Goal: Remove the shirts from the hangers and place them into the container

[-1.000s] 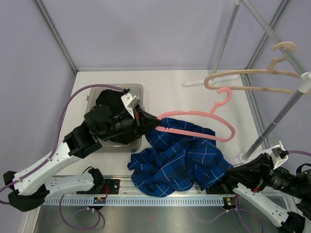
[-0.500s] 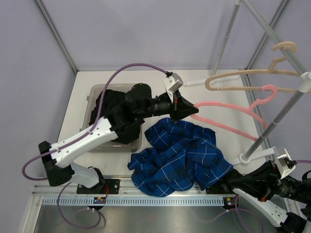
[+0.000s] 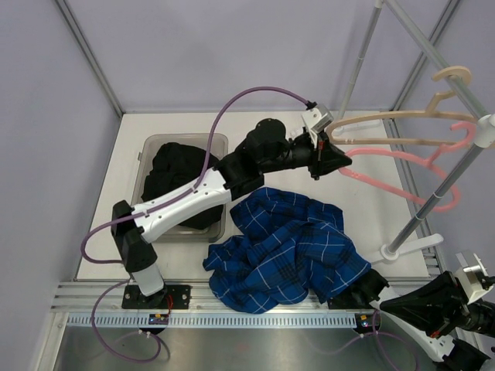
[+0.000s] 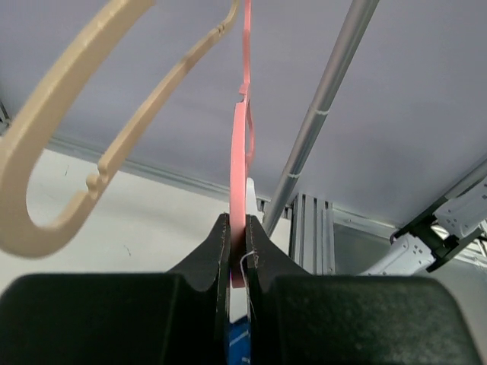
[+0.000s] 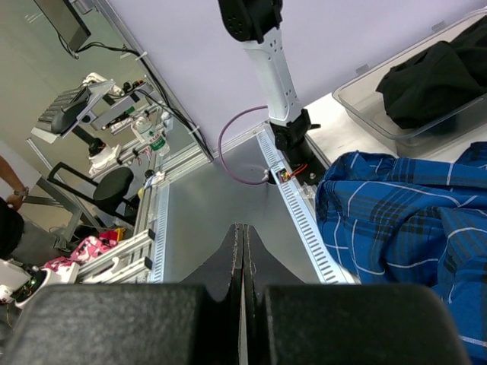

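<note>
My left gripper [image 3: 334, 158] [image 4: 237, 224] is raised at the back right and shut on one end of the pink hanger [image 3: 384, 184] [image 4: 242, 152]. That hanger's hook reaches the grey rack pole [image 3: 433, 193] [image 4: 319, 114], just below the beige hanger [image 3: 402, 114] [image 4: 68, 122] hanging there. The blue checked shirt [image 3: 286, 247] [image 5: 411, 220] lies crumpled on the table, off any hanger. Inside the container [image 3: 147, 147] [image 5: 365, 103] at the left sits the black shirt [image 3: 182, 174] [image 5: 434, 80]. My right gripper [image 3: 370, 290] [image 5: 243, 228] is shut and empty, raised at the front right beside the blue shirt.
The rack's upright and sloping poles [image 3: 363, 54] fill the back right corner. A slotted metal rail [image 3: 255, 318] [image 5: 297, 213] runs along the near edge of the table. Purple cable [image 3: 255, 97] loops above the left arm.
The left arm has swung up and right, carrying the pink hanger from above the blue shirt to the rack pole. The right arm has drawn back toward the front right corner.
</note>
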